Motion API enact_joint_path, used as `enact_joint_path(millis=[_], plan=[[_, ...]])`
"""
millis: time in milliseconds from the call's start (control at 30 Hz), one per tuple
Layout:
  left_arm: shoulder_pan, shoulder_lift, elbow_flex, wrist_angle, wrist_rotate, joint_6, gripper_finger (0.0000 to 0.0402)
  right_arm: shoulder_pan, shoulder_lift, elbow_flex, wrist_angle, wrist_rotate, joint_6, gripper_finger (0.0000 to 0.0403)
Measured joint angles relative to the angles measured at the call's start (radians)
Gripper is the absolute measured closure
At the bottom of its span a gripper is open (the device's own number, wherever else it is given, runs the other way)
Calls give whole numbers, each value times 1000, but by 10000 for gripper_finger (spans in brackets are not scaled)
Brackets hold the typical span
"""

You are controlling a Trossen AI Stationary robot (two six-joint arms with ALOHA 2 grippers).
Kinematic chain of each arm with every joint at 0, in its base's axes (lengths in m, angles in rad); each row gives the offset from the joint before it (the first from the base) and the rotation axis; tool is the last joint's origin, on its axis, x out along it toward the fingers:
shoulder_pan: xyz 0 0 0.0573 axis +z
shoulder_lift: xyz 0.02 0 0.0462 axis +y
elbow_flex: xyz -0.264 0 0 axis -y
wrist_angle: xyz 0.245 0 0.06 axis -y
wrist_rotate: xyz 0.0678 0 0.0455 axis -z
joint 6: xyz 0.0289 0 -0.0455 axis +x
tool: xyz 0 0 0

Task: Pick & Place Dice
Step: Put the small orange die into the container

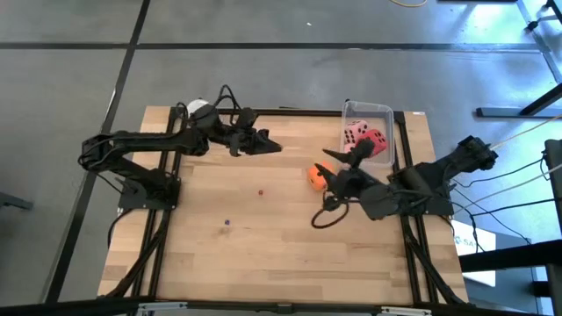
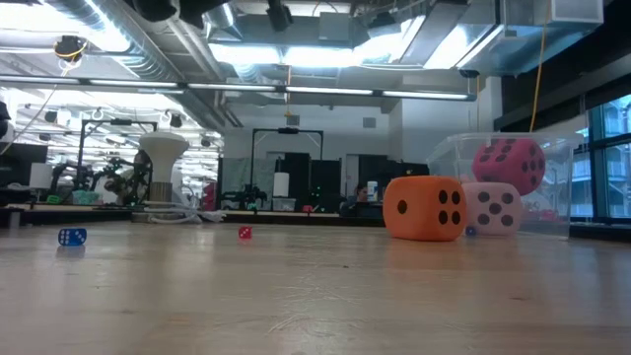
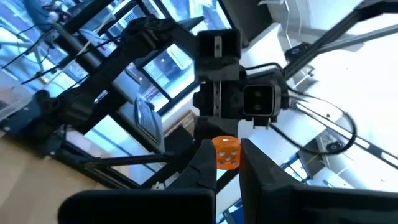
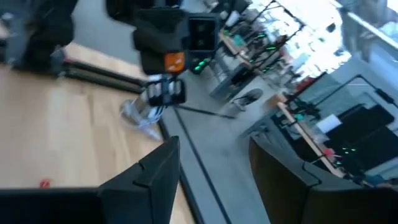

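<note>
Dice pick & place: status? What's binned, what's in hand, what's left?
Done: the red die and two pale pink dice sit in the clear bin. In hand: nothing; the right gripper stands open and empty over the bin's edge. Left: the orange die rests on the table beside the bin, plus a tiny red die and a tiny blue die, if they count. The left gripper moves shut above the table.
</note>
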Motion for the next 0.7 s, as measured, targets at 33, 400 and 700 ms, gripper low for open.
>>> enact_joint_path(millis=[33, 400, 700], plan=[[-8, 0, 0, 4, -10, 5, 391, -11, 8, 0, 45, -1, -20, 212], [-60, 0, 0, 28, -51, 31, 391, -90, 55, 0, 292, -203, -63, 158], [-78, 0, 0, 45, -62, 34, 391, -122, 93, 0, 374, -259, -82, 139]])
